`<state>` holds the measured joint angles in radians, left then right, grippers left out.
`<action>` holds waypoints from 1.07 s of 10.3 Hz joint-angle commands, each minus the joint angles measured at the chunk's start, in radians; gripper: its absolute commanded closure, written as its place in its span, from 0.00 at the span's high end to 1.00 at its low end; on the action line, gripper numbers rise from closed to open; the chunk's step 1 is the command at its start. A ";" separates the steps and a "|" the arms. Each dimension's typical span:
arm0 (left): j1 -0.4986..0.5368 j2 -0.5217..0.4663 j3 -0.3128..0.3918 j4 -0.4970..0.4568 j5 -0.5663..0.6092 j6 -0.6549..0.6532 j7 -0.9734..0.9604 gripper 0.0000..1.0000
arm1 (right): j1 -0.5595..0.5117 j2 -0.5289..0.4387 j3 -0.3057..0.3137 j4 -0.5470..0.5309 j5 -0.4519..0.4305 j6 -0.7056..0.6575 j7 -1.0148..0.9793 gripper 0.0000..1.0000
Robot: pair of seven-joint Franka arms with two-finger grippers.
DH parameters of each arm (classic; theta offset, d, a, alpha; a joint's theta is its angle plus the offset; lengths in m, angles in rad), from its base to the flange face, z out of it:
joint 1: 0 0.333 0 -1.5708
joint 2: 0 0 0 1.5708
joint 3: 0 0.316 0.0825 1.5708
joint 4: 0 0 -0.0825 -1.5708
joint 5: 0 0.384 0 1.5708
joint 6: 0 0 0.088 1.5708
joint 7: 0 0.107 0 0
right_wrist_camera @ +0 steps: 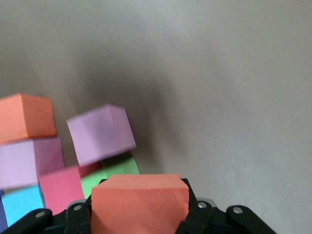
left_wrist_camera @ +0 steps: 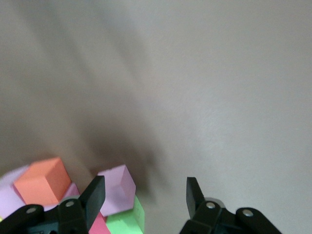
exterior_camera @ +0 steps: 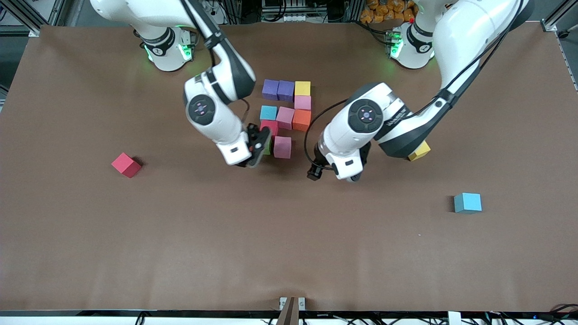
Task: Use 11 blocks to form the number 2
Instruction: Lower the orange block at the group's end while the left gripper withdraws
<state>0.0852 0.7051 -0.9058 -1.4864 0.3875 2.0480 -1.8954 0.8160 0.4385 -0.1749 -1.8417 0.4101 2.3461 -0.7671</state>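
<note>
The partly built number 2 is a cluster of blocks: two purple (exterior_camera: 270, 89) (exterior_camera: 286, 90), yellow (exterior_camera: 302, 88), pink (exterior_camera: 302, 102), light blue (exterior_camera: 268, 112), pink (exterior_camera: 285, 117), orange (exterior_camera: 301, 119), red (exterior_camera: 269, 127), green (exterior_camera: 268, 147) and pink (exterior_camera: 282, 147). My right gripper (exterior_camera: 261, 143) hangs over the green block, shut on another orange block (right_wrist_camera: 139, 204). My left gripper (exterior_camera: 347, 177) is open and holds nothing (left_wrist_camera: 146, 195). It is over bare table beside the nearest pink block (left_wrist_camera: 117, 187), toward the left arm's end.
Loose blocks lie apart from the cluster: a red one (exterior_camera: 126, 164) toward the right arm's end, a yellow one (exterior_camera: 419, 151) partly under the left arm, and a light blue one (exterior_camera: 468, 202) nearer the front camera. The brown table (exterior_camera: 289, 243) carries nothing else.
</note>
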 commanded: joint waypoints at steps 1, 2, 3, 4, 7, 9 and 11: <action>0.056 -0.079 -0.007 0.003 0.022 -0.072 0.181 0.76 | 0.055 0.096 -0.006 0.067 0.065 0.141 -0.015 0.27; 0.073 -0.102 -0.007 0.003 0.022 -0.096 0.265 0.76 | 0.064 0.139 0.014 0.123 0.067 0.168 -0.015 0.25; 0.077 -0.120 -0.002 0.003 0.024 -0.113 0.336 0.76 | 0.075 0.179 0.029 0.189 0.068 0.170 -0.012 0.21; 0.099 -0.131 -0.002 0.003 0.028 -0.126 0.396 0.76 | 0.106 0.206 0.029 0.229 0.070 0.170 -0.008 0.21; 0.162 -0.160 -0.005 0.003 0.028 -0.182 0.547 0.77 | 0.181 0.264 0.028 0.282 0.058 0.171 -0.038 0.14; 0.169 -0.160 -0.007 0.003 0.028 -0.193 0.549 0.77 | 0.213 0.266 0.028 0.282 0.058 0.173 -0.136 0.00; 0.171 -0.164 -0.004 0.003 0.030 -0.212 0.622 0.77 | 0.227 0.264 0.026 0.268 0.052 0.179 -0.153 0.00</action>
<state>0.2499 0.5710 -0.9077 -1.4682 0.3973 1.8578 -1.3296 1.0308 0.6922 -0.1398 -1.5863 0.4529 2.5227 -0.8863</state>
